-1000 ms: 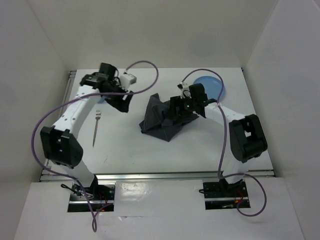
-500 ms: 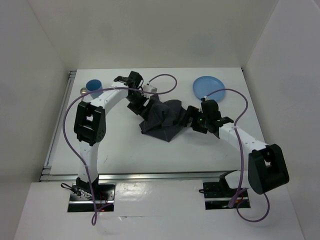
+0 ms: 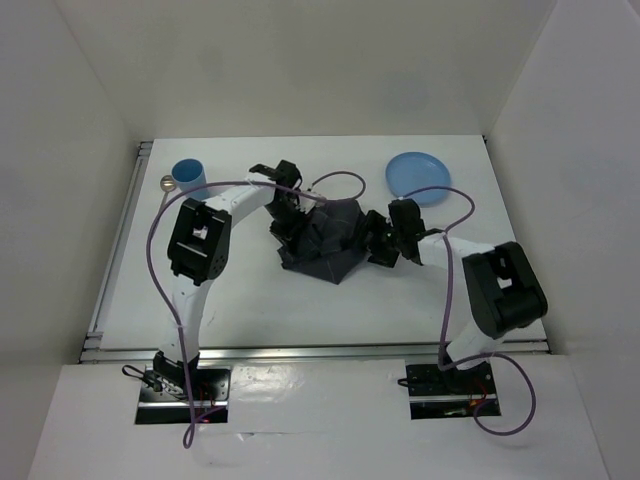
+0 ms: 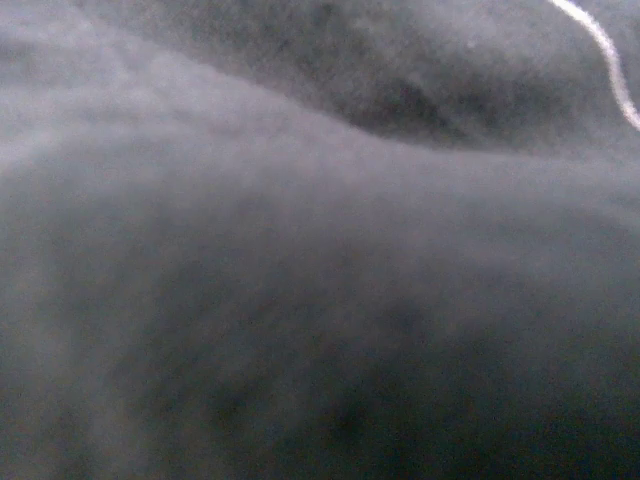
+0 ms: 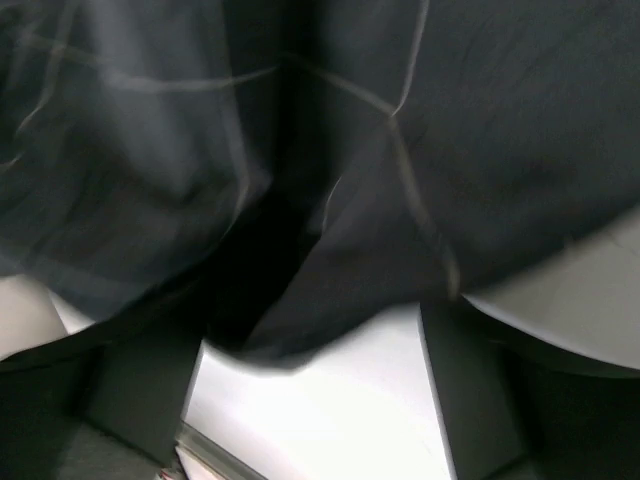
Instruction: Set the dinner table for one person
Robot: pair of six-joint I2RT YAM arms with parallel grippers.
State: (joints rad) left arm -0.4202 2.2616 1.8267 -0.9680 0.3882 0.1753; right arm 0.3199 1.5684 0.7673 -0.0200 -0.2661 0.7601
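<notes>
The left gripper (image 3: pixel 286 212) sits against the upper left edge of a crumpled dark grey checked placemat (image 3: pixel 325 240). Its wrist camera shows only blurred dark cloth (image 4: pixel 300 300) at close range. No finger is visible, so whether its jaws are apart or together cannot be determined. The right gripper (image 3: pixel 378 244) meets the same placemat at its right edge. In the right wrist view the two dark fingers (image 5: pixel 130 395) stand wide apart, gripping nothing. A hanging fold of the cloth (image 5: pixel 300 200) covers the fingertips and lies between them, with bare white surface (image 5: pixel 310 410) below it. The placemat is bunched into a raised heap, not flat, between the two grippers near the table centre. A blue cup (image 3: pixel 188 173) stands upright at the far left corner, with a small grey round object (image 3: pixel 167 182) just beside it on the left. A blue plate (image 3: pixel 418 177) lies at the far right, well apart from the cup and near the right gripper's forearm. A purple cable (image 3: pixel 345 180) loops from each arm above the surface. The dinner table (image 3: pixel 250 295) is a flat white rectangle. It carries silver metal rails (image 3: pixel 320 351) along its near and left edges, and white walls (image 3: pixel 320 70) enclose it. It occupies the middle of the top view, beyond the arm bases.
</notes>
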